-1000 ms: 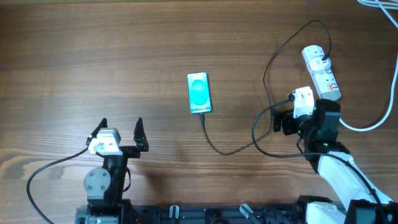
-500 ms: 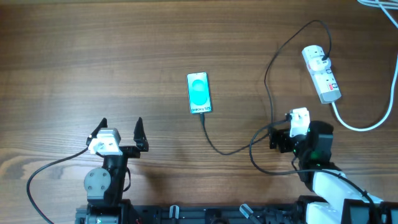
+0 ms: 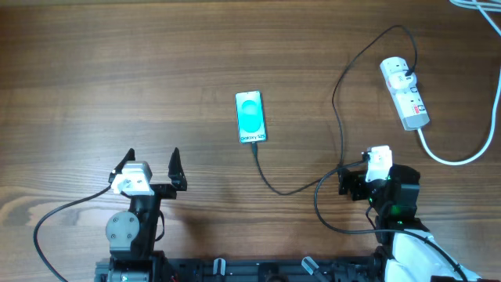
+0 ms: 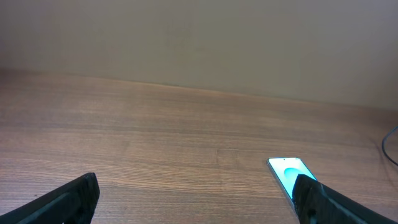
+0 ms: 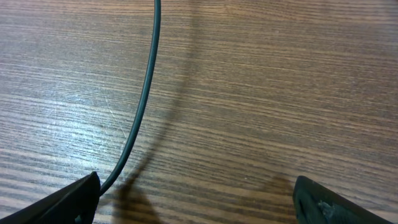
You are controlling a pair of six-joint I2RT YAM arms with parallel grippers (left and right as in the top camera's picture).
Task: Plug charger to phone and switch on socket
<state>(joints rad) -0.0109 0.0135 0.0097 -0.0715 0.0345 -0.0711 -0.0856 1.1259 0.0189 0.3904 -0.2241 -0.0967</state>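
Note:
The phone [image 3: 250, 117] lies flat mid-table with its cyan screen lit; it also shows in the left wrist view [image 4: 285, 177]. The charger's black cable [image 3: 338, 117] runs from the phone's near end, loops right and rises to its white adapter [image 3: 400, 77], which sits in the white socket strip [image 3: 408, 98] at the far right. My right gripper [image 3: 362, 178] is open and empty, near the front and left of the strip, with the cable [image 5: 145, 99] beside its left finger. My left gripper [image 3: 151, 163] is open and empty at the front left, well short of the phone.
The strip's thick white cord [image 3: 462, 159] curves off the right edge. Another white cord [image 3: 477, 9] crosses the far right corner. Bare wooden tabletop [image 3: 117, 70] lies left of and beyond the phone.
My right arm has drawn back from beside the socket strip toward the table's front edge. The left arm, phone and cable have not moved.

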